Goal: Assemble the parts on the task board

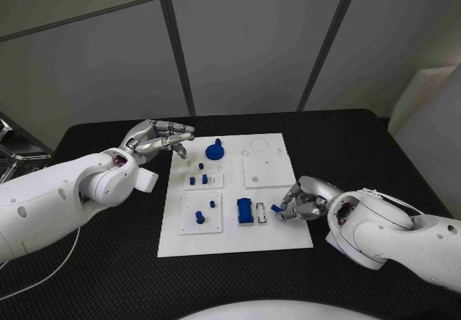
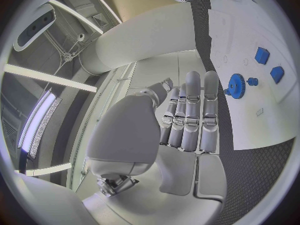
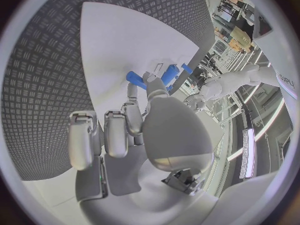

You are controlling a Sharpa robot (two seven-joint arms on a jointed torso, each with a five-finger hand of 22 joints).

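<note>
Our right hand pinches a small blue part (left hand empty, fingers apart); we should lower it squarely over the task board.

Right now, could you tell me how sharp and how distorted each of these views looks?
Head view: evenly lit, little distortion, the task board and blue gear sharp, no strong glare. Left wrist view: strong fisheye bending of the board's edge, the left hand sharp. Right wrist view: same bending, the right hand hides part of the blue part at its fingertips.
</note>
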